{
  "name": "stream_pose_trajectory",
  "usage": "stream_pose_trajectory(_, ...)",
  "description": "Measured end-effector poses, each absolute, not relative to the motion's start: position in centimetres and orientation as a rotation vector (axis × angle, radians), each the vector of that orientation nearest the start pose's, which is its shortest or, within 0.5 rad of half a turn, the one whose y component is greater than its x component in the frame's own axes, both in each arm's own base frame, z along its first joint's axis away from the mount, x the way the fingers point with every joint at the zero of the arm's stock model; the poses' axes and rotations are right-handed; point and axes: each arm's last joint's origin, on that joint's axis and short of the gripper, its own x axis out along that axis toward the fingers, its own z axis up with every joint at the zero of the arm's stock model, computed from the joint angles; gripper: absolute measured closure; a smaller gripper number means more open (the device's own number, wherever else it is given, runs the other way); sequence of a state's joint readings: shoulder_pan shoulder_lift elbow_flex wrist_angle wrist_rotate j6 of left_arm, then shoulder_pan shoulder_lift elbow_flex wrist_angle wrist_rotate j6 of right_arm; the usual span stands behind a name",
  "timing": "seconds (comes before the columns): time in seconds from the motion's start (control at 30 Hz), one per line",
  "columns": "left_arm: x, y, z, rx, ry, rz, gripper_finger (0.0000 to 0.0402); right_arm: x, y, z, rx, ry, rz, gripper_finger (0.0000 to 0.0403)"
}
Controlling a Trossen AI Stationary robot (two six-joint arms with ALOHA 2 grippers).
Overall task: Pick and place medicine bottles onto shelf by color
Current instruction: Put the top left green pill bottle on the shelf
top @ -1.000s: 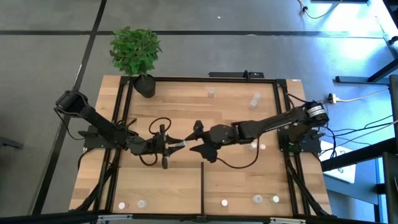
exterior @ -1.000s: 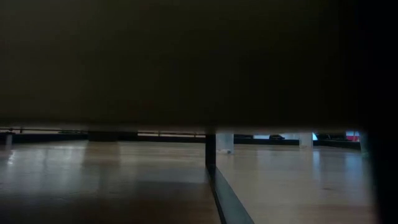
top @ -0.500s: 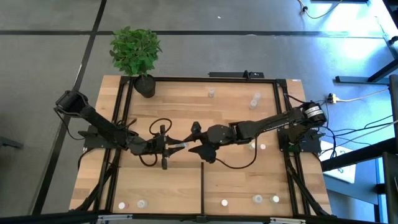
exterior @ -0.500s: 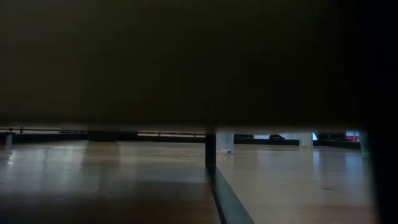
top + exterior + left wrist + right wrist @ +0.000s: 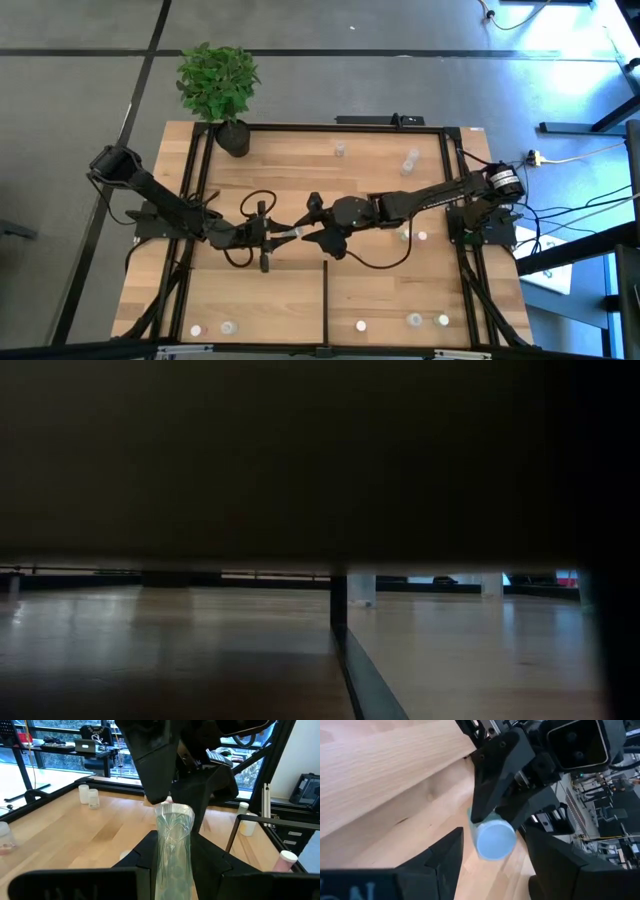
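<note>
A small clear medicine bottle hangs above the middle of the shelf, with my left gripper shut on it. It lies level, its round pale end toward the table's right. My right gripper meets it from the right and is open. Its two fingers stand on either side of that end, with a gap showing on each side. The low view is mostly blocked by something dark and shows neither gripper. My left gripper pinches the bottle's clear body between its two fingers. The fingers lie level and come from the table's left, along the bottle. The bottle sticks out past the fingertips toward the right gripper, lifted clear of the shelf.
Loose bottles stand at the far side, by the right rail, and along the near edge. A potted plant sits at the far left corner. A short black divider bar runs out from the near rail.
My right gripper has crept a little toward the table's left, closer around the free end of the bottle. The left gripper and the bottle have kept still.
</note>
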State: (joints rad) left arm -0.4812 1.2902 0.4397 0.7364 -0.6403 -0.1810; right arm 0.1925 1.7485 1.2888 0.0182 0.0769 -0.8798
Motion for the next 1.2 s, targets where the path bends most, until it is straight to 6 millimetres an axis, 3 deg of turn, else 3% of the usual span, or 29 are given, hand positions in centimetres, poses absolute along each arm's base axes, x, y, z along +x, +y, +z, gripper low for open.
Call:
stream_pose_trajectory(0.2, 22.4, -9.8, 20.2, -0.119, 0.084, 0.167, 0.0327, 39.3, 7.4, 26.7, -0.855, 0.368, 0.287, 0.0187)
stream_pose_trajectory(0.9, 22.4, -9.8, 20.1, -0.116, 0.091, 0.157, 0.0327, 40.1, 7.7, 25.6, -0.879, 0.345, 0.322, 0.0188)
stream_pose_trajectory(1.2, 22.4, -9.8, 20.1, -0.116, 0.093, 0.155, 0.0327, 40.2, 7.7, 25.7, -0.879, 0.335, 0.317, 0.0254)
